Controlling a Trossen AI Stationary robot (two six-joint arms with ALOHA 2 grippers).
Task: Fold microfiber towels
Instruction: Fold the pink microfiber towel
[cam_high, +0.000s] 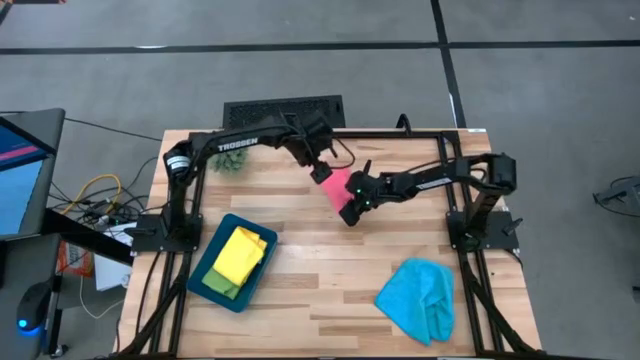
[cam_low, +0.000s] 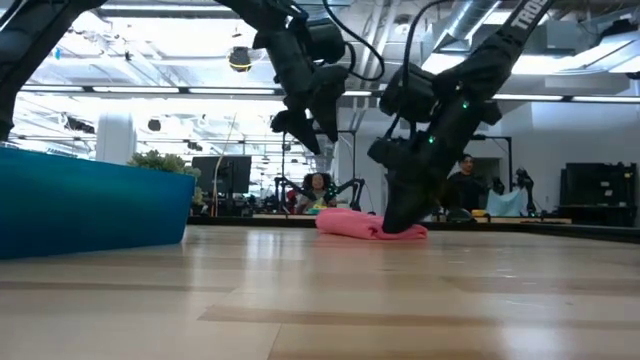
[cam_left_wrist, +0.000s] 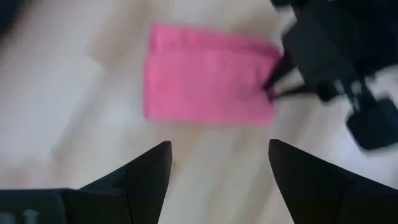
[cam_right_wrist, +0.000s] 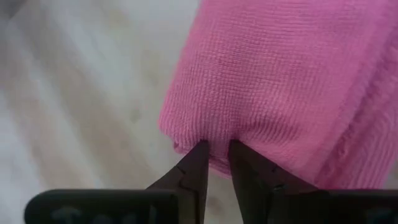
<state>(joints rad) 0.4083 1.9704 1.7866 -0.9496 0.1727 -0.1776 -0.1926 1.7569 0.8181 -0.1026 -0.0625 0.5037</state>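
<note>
Both grippers crowd the pink towel (cam_high: 338, 193): right gripper (cam_high: 352, 212) pinches its edge, left gripper (cam_high: 322, 172) spread above.

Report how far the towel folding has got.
Done: a folded yellow towel lies in the teal tray on top of a green one. In hand: the pink towel lies folded on the table, the right gripper pinching its edge, the left gripper open above it. Left: the blue towel lies crumpled.
</note>
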